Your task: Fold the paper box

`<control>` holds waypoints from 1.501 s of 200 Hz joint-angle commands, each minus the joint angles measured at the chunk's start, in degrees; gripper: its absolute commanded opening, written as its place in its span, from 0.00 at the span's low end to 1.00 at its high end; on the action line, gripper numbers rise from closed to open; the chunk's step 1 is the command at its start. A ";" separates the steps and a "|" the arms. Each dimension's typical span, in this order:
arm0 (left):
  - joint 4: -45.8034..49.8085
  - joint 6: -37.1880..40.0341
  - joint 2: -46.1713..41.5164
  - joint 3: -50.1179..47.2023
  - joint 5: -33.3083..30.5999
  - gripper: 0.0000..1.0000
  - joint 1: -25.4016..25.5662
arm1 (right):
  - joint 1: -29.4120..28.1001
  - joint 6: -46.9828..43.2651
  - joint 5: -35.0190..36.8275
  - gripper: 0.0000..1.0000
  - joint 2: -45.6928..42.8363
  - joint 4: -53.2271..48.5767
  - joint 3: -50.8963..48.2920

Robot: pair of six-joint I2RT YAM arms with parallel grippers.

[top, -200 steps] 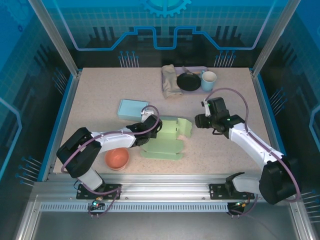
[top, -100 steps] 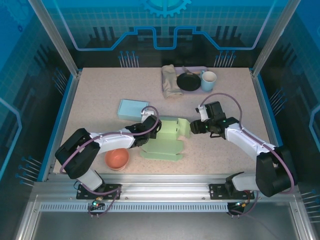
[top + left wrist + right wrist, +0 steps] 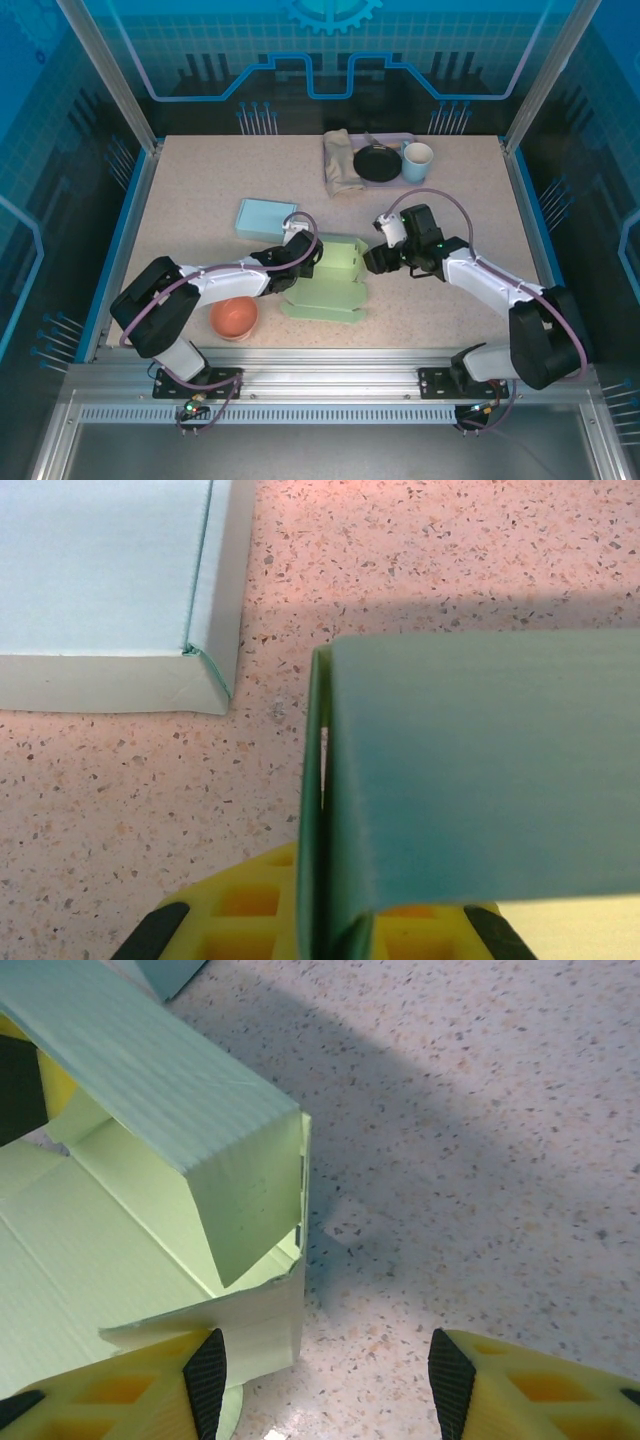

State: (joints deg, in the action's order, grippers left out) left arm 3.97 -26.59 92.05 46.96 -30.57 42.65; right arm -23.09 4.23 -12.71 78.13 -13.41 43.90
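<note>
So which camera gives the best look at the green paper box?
The top external view: the whole green paper box shows there, half folded, flat panel toward the near edge. The left wrist view gives one raised wall close up; the right wrist view shows a folded corner.

Right gripper (image 3: 372, 260) has moved left against the paper box (image 3: 330, 292); its right flap pushed upright.

white-and-black arms (image 3: 490, 283), lilac cables (image 3: 425, 192), yellow fingers (image 3: 540, 1380) with black pads (image 3: 452, 1375).
</note>
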 commanded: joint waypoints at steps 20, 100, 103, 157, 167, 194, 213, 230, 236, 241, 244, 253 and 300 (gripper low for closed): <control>-1.13 0.83 -2.30 -0.03 0.99 0.08 0.20 | -2.69 0.60 -0.91 0.58 2.41 1.37 1.17; -0.93 0.66 -2.10 0.32 1.43 0.08 0.15 | -8.54 1.60 -2.45 0.58 6.87 4.18 3.50; -0.95 0.66 -2.07 0.33 1.46 0.08 0.15 | -8.71 1.60 -2.31 0.58 7.05 4.10 3.72; -0.50 -0.02 -2.02 0.50 2.29 0.08 0.15 | -11.58 3.47 0.49 0.57 10.08 3.70 8.17; -0.50 -0.13 -2.03 0.58 2.40 0.08 0.15 | -12.45 3.60 1.85 0.56 10.49 3.48 8.71; -0.45 -0.55 -2.18 0.52 2.86 0.08 0.20 | -13.69 4.88 7.19 0.55 11.66 2.68 9.92; -0.46 -0.91 -2.55 0.38 3.53 0.08 0.19 | -14.04 5.76 9.38 0.55 12.25 3.19 9.84; -0.55 -1.17 -3.01 0.07 3.85 0.08 0.15 | -14.09 6.60 12.52 0.54 12.74 3.09 9.67; -0.54 -1.25 -3.19 -0.01 4.01 0.08 0.21 | -14.08 6.73 13.64 0.54 12.89 2.92 9.80; -0.47 -1.30 -3.34 -0.15 4.14 0.08 0.15 | -14.05 6.88 14.60 0.54 13.00 2.70 9.82; -0.52 -1.34 -3.40 -0.20 4.15 0.08 0.15 | -14.08 6.93 15.17 0.54 13.13 2.57 9.91; -0.25 -1.63 -3.64 -0.38 4.29 0.08 0.22 | -14.09 7.18 16.80 0.53 13.36 2.11 10.17; 2.82 -3.70 -5.19 0.07 4.32 0.08 0.15 | -14.04 9.50 25.48 0.44 14.30 -0.51 11.42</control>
State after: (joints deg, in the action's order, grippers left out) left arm 4.73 -28.18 88.99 46.92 -27.75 42.26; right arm -36.40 11.51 5.87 91.77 -12.84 53.54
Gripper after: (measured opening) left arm 0.094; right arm 0.466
